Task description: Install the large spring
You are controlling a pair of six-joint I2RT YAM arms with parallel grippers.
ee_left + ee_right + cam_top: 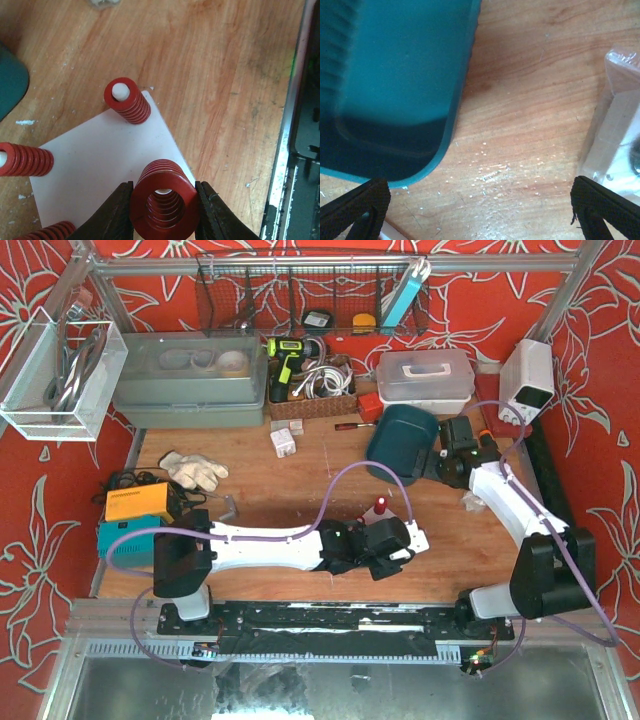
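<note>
Clamped between the two dark fingers (112, 215) of the left gripper (164, 200), a large red spring (167, 179) stands on end with its open bore facing up. The jaws press on its coils from both sides, closed as far as the spring allows. It sits over the near right corner of a white plate (100, 165) lying flat on the wooden table (225, 75). A speck of white shows down the bore, but I cannot tell whether the spring is seated on anything there.

Further back on the same plate, a narrower red spring (129, 102) stands around a white peg (120, 91) whose tip shows at its top. Another red spring (25, 159) is cut by the left edge of the left wrist view, and a fourth (45, 232) pokes in at the bottom left corner.

From above, the left arm stretches across the front of the table, its gripper low over the plate in the middle.

Off to the right and further back, the right gripper (480, 192) hangs over bare wood with its fingers spread wide apart and nothing between them. It is just beside a teal bin (395, 75), and a clear plastic packet (620, 125) lies on its other side.
</note>
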